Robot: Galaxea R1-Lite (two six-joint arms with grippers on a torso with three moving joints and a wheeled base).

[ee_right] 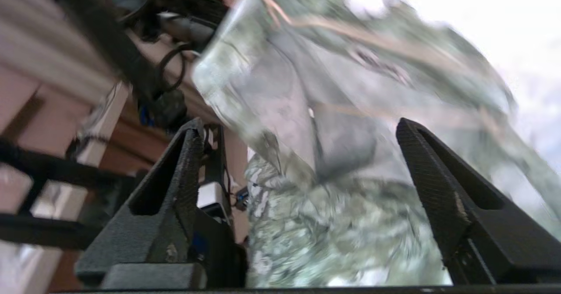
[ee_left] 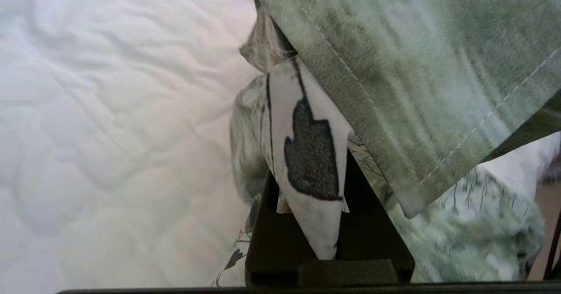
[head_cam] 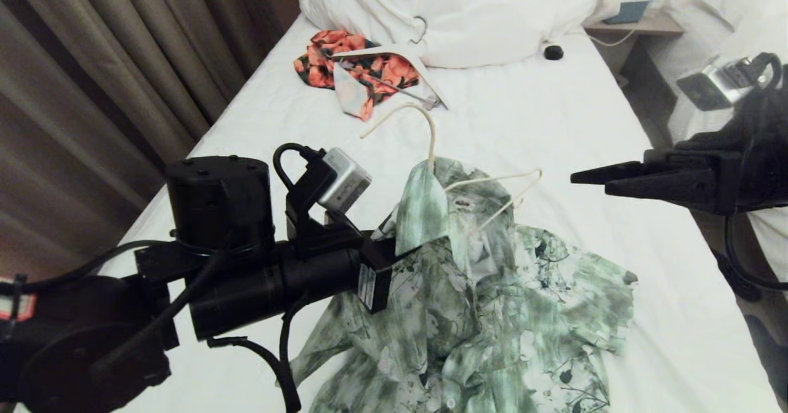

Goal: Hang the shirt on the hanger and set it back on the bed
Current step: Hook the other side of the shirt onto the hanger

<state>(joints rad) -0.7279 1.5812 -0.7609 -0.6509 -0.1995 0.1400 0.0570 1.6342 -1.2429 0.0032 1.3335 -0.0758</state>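
Left tool [head_cam: 394, 247]: you have it clamped on the shirt [head_cam: 492, 290] by its collar edge, lifted off the bed [head_cam: 554, 124].
Hanger [head_cam: 486, 182]: half threaded into the neck.
Right tool [head_cam: 591, 179]: spread wide, empty, apart from the shirt.
Next: likely seat the far shoulder.

Your left gripper [ee_left: 313, 224] has its fingers [ee_left: 271, 241] clamped on a fold of the shirt [ee_left: 416, 79], above the bed [ee_left: 109, 132].
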